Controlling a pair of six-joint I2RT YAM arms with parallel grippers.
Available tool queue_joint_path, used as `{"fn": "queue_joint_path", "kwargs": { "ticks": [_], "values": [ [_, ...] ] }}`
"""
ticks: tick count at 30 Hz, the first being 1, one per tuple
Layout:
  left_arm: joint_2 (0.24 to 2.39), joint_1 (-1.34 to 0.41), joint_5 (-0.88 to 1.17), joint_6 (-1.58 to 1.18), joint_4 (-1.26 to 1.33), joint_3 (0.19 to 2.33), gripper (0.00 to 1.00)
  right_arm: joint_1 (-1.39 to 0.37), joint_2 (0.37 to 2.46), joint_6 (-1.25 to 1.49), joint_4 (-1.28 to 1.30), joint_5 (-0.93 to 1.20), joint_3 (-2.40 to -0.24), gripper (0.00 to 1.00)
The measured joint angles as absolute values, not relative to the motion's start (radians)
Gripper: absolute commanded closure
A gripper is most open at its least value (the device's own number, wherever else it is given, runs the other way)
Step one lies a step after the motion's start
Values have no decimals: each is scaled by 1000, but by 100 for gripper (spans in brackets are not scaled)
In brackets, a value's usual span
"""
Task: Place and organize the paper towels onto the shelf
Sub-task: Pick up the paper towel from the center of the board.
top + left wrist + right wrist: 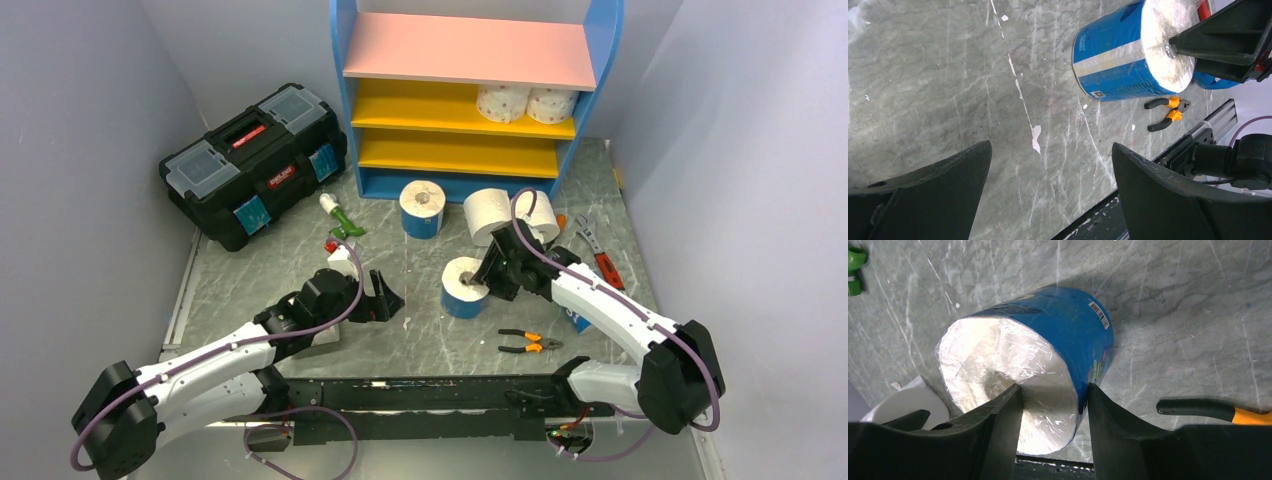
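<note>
The blue-framed shelf [346, 60] stands at the back with two pink-dotted rolls [503, 102] on its upper yellow board. On the table stand a blue-wrapped roll [422, 208], two white rolls [490, 213], and a white roll [343, 258] by the left arm. My right gripper [490, 275] is shut on another blue-wrapped roll [463, 288], also in the right wrist view [1048, 340]: one finger in the core, one outside the wall, gripper [1054, 400]. My left gripper [390, 300] is open and empty [1052, 190], left of that roll [1118, 65].
A black toolbox [255, 160] sits at the back left. Orange-handled pliers [528, 343] lie near the front edge, seen also in the left wrist view [1165, 112]. A wrench [590, 235] and a red-handled tool [607, 270] lie at right. A green item [340, 218] lies left of centre.
</note>
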State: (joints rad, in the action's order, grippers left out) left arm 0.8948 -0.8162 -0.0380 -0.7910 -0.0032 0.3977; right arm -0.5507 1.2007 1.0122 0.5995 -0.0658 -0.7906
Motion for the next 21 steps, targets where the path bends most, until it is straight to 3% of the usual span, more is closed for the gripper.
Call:
{"fn": "queue_joint_path", "kwargs": {
  "ticks": [12,17,21],
  "values": [
    [895,-816,-38,-792,-3,398,4,-566,1201,985,693,-91,-837,59],
    [894,-817,-38,-795,-3,398,4,-567,1197,971,749,-101,-881,72],
    [893,-818,-38,-799,-3,398,4,-567,1169,960,796,-113,-933,73]
  ]
}}
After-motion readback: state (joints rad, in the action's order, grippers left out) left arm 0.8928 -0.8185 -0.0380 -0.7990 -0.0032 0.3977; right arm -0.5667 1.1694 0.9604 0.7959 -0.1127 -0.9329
